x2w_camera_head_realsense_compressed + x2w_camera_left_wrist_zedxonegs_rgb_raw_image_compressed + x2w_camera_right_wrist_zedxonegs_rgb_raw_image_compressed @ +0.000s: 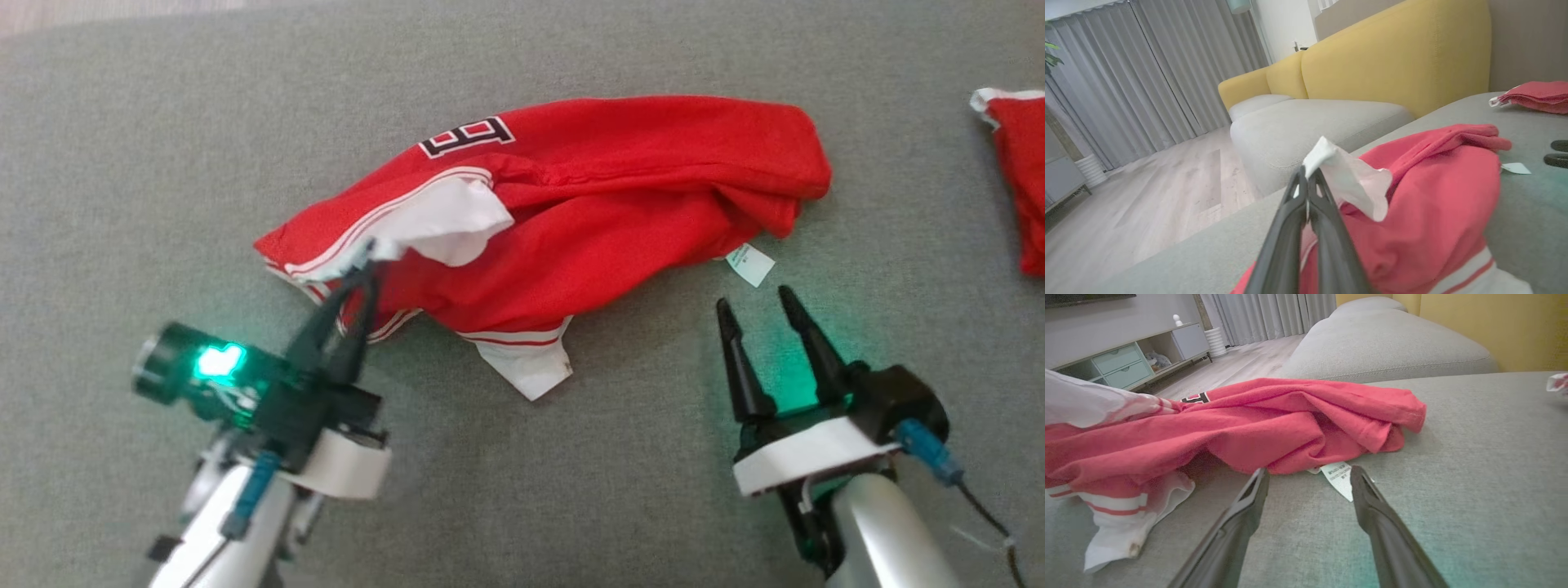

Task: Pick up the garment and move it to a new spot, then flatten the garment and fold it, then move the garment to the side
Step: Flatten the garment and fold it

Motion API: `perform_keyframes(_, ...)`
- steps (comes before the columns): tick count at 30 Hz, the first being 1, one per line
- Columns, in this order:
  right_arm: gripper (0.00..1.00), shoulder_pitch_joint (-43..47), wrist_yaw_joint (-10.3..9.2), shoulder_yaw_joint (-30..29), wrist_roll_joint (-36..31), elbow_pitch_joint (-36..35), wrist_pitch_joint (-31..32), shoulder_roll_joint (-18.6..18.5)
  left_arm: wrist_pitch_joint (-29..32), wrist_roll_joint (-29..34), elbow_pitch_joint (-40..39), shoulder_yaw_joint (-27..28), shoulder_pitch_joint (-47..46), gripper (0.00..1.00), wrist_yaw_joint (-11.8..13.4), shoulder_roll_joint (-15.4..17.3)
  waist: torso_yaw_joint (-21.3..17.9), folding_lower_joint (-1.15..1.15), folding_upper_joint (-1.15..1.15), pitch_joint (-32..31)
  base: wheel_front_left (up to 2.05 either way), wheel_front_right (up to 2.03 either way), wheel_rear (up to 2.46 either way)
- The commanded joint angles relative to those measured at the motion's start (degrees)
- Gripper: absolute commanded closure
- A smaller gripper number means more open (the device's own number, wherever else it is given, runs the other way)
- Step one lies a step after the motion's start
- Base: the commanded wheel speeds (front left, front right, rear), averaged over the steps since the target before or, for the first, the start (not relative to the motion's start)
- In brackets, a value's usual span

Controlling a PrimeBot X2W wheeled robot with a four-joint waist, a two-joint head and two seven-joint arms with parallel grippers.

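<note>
lying crumpled on the woven grey cushion (pixel 163 163) — one soft red garment (pixel 620 188), white-striped at its hems. the left gripper (pixel 365 260) is clamped on its white lining (pixel 453 220) at the left end; the right gripper (pixel 753 298), fingers apart, is just beside its label (pixel 751 264). another red cloth (pixel 1020 163) lies well apart.

Wood floor (pixel 1147 212) runs between yellow sofa (pixel 1392 57) and grey curtains (pixel 1147 73).

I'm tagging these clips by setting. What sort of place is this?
Most likely a home living room: a yellow-backed sofa, floor-length grey curtains and a low cabinet with drawers. The red garment lies on a grey upholstered seat.
</note>
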Motion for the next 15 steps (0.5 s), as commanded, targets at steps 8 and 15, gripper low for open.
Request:
perform_keyframes(8,0.00,-10.9,-0.04,-5.7,-0.4,4.2,-0.2,-2.0,-0.8,-0.4,-3.3,6.0,-7.5,1.00,0.6,4.8,1.4,0.00,0.00,3.9,0.00,0.00,0.00)
perform_keyframes(15,0.00,-16.6,-0.04,-8.3,6.0,8.9,-0.2,-3.1,-1.2,-0.3,-2.5,7.6,-11.4,1.00,0.9,6.3,2.8,0.00,0.00,6.0,0.00,0.00,0.00)
